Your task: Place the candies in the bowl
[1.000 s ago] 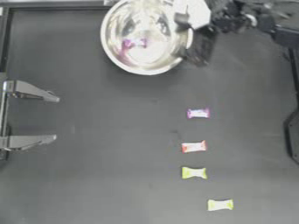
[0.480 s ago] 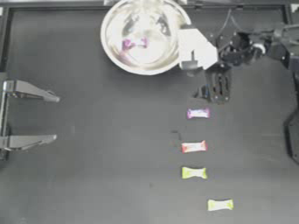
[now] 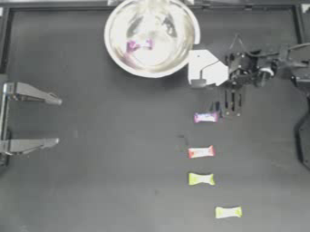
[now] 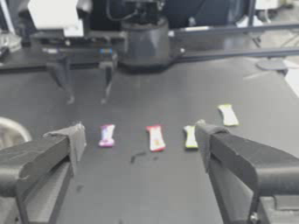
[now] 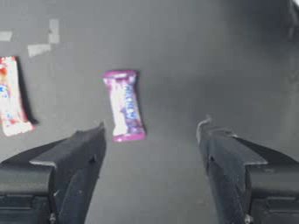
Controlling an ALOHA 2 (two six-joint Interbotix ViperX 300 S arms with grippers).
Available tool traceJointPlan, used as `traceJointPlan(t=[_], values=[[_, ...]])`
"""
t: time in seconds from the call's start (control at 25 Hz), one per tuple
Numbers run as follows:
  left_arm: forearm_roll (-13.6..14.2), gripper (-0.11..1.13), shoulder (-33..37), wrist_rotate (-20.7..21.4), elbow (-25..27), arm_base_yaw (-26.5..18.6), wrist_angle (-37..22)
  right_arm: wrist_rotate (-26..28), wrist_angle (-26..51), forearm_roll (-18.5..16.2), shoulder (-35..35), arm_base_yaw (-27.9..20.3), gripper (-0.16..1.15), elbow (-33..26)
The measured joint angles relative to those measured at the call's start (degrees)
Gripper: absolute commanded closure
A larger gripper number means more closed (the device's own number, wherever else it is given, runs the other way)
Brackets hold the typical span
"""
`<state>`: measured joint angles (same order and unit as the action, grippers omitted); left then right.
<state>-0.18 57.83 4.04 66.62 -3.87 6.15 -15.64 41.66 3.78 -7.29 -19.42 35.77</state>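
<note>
The right gripper, fingers apart and empty, has left the bowl for the purple candy at its seven o'clock; one candy delivered.

This is a robotics lab bench, no question. A bare dark desk fills the overhead view, matte and scuffed, edged by a dark frame rail along the far side. A robot arm reaches in from the right, trailing loose black cables, with white housing blocks on its wrist. Across the desk, the left wrist view catches the arm's dark cylindrical base mounted on the frame, with metal bars and white fittings behind it. Small pale tape marks sit on the desk surface.
</note>
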Motion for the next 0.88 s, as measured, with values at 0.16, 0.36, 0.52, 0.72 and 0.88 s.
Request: traceJointPlan(t=[0.16,0.36,0.52,0.72,0.88], values=[[0.00,-0.01,0.00,0.00,0.00,-0.18,0.00,0.70,-2.20,0.00,2.20,0.62,0.05,0.97],[0.00,-0.01,0.00,0.00,0.09,-0.09,-0.09,0.88,-3.52,0.00,5.19,1.05,0.05,0.97],[-0.09,-0.01,0.00,0.00,0.00,-0.18,-0.09,1.67,-4.04,0.09,6.86,2.11,0.05,1.05],[-0.18,-0.01,0.00,0.00,0.09,-0.09,-0.09,2.99,-5.45,-0.09,8.09,3.43,0.05,1.76],[-0.26,-0.01,0.00,0.00,0.00,-0.18,-0.09,3.08,-7.56,-0.18,8.53,3.52,0.05,2.55]])
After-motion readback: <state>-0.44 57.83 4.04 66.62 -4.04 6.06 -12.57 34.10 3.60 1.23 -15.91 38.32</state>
